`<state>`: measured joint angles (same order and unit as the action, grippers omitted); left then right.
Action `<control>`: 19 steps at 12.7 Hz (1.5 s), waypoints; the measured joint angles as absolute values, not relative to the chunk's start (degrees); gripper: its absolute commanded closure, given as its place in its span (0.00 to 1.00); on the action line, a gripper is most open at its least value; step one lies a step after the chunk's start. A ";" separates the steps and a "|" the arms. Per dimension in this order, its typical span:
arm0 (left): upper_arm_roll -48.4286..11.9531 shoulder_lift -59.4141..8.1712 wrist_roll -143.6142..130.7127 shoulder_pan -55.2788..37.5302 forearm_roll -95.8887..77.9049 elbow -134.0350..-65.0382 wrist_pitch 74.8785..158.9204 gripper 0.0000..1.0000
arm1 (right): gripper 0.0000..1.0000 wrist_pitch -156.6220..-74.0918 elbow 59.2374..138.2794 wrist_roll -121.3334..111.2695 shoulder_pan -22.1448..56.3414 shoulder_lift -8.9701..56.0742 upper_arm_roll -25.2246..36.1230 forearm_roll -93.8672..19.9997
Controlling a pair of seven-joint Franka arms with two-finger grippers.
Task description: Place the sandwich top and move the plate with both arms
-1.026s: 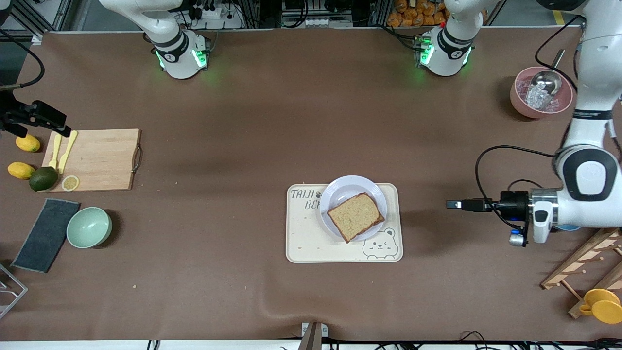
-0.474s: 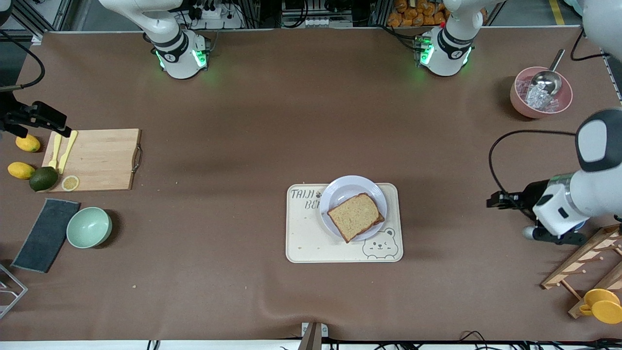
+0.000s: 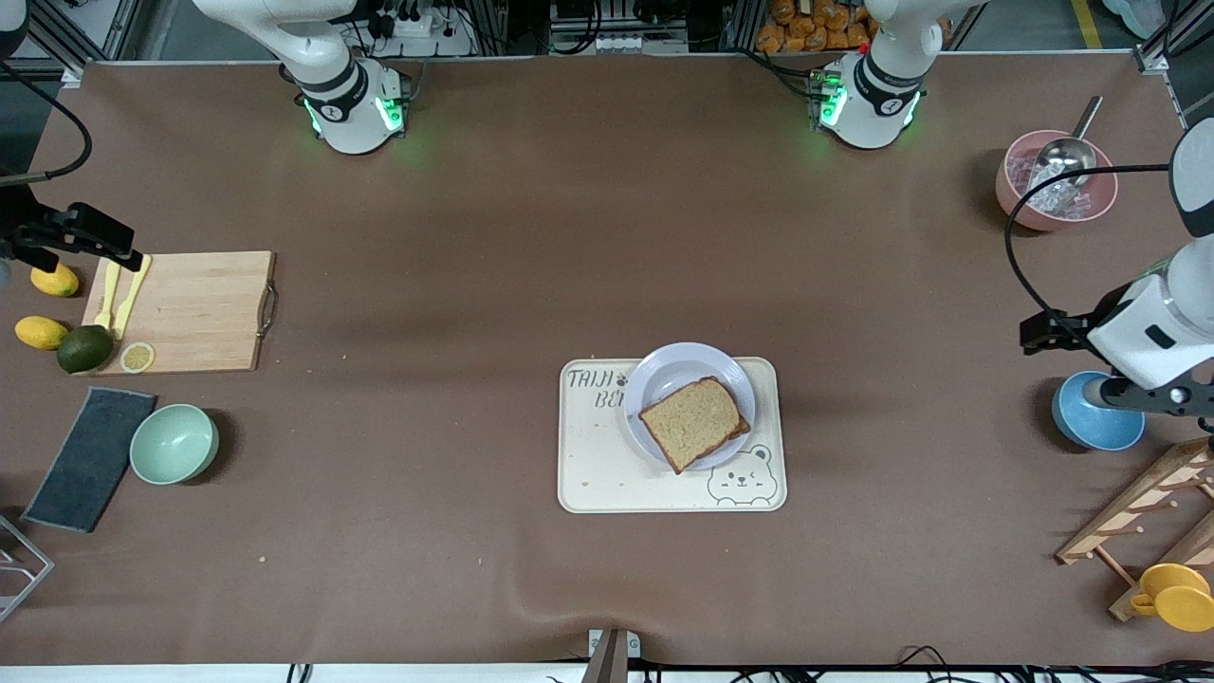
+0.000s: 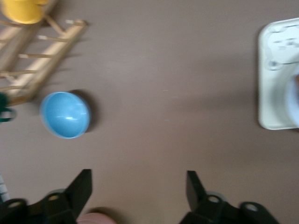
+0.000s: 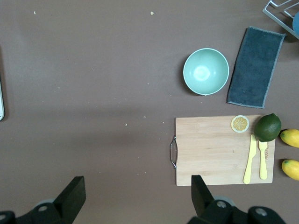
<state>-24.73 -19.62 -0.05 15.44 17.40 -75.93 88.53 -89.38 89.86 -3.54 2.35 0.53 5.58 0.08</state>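
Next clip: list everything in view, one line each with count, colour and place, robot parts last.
sandwich top: 1, tan, on the plate
plate: 1, lavender-white, on the tray
tray: 1, cream, mid-table
cutting board: 1, wooden, right arm's end
yellow knife and fork: 2, on the cutting board
lemon slice: 1, on the cutting board
avocado: 1, green, at the cutting board's corner
lemons: 2, yellow, beside the cutting board
mint bowl: 1, beside the cloth
cloth: 1, dark grey
pink bowl: 1, holds a metal scoop
blue bowl: 1, left arm's end
wooden rack: 1
left gripper: open, above bare table
right gripper: open, over the cutting board's end

Glossy white arms (image 3: 1152,327), black cables, green-lit bases
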 measured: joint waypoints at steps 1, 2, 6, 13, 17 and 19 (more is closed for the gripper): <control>-24.74 -19.16 -0.05 15.43 18.30 -75.92 88.53 0.00 | 0.00 -89.39 89.86 -3.54 2.35 0.53 5.59 0.08; -24.78 -18.62 -0.07 15.41 18.54 -75.89 88.54 0.00 | 0.00 -89.39 89.86 -3.54 2.34 0.53 5.65 0.08; -24.90 -13.83 -0.81 15.29 18.31 -75.81 88.53 0.00 | 0.00 -89.39 89.86 -3.54 2.34 0.54 5.74 0.08; -16.94 -7.28 -4.72 10.24 9.47 -77.05 88.05 0.00 | 0.00 -89.35 89.86 -3.54 2.36 0.55 5.69 0.08; -8.19 -2.39 -6.26 1.22 7.62 -82.79 88.07 0.00 | 0.00 -89.35 89.82 -3.54 2.43 0.55 5.63 0.08; -8.00 -0.38 -6.55 1.00 7.47 -85.02 88.18 0.00 | 0.00 -89.35 89.78 -3.54 2.57 0.55 5.61 0.08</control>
